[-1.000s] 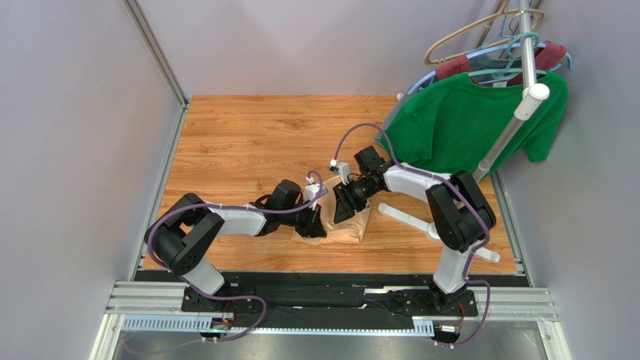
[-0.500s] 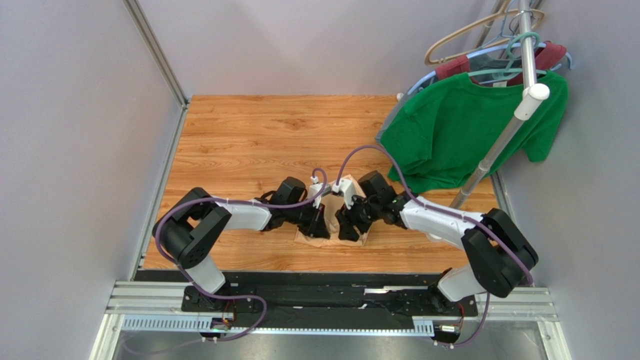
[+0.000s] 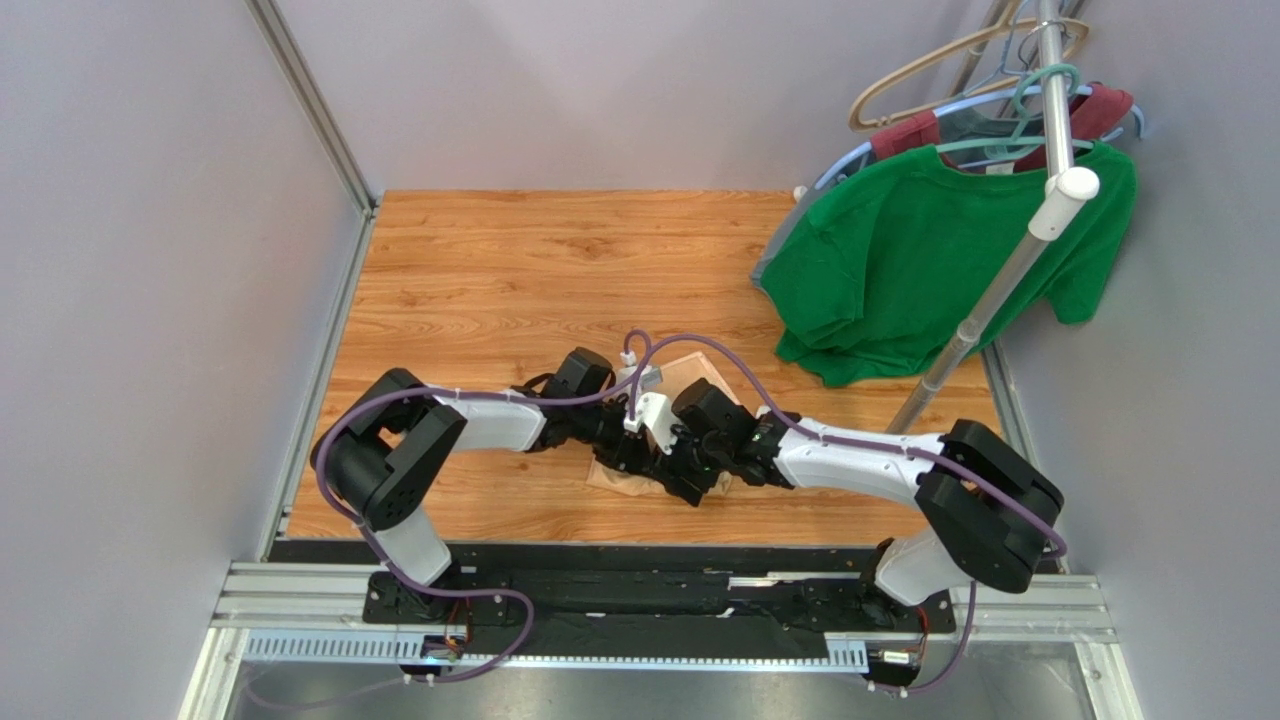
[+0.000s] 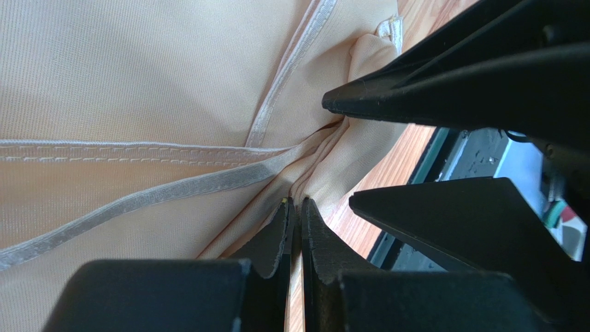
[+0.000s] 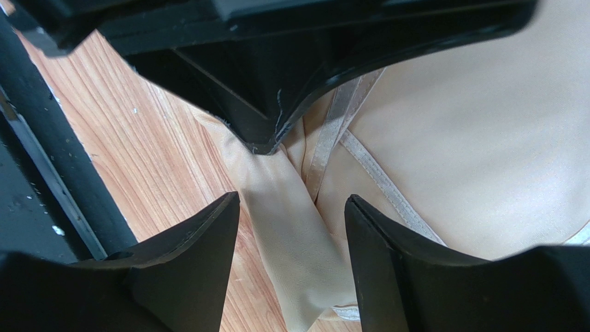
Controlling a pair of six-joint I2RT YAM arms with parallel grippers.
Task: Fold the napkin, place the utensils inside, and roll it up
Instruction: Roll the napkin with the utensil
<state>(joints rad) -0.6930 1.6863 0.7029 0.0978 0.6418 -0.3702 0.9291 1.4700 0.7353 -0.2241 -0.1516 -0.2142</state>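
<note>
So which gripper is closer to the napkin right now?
Left. The left gripper is shut, pinching a fold of the napkin; the right gripper is open, its jaws straddling that fold.

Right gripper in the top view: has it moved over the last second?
Yes. The right gripper has come down toward the near rail, away from the green shirt, to the napkin.

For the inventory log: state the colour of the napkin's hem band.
Hem band whitish, on the peach-tan napkin; left wrist view shows it best.

The left tool (image 4: 295,204) and right tool (image 5: 291,200) are hiding most of the napkin (image 3: 606,477) from above; wrist views are cropping its edges.
</note>
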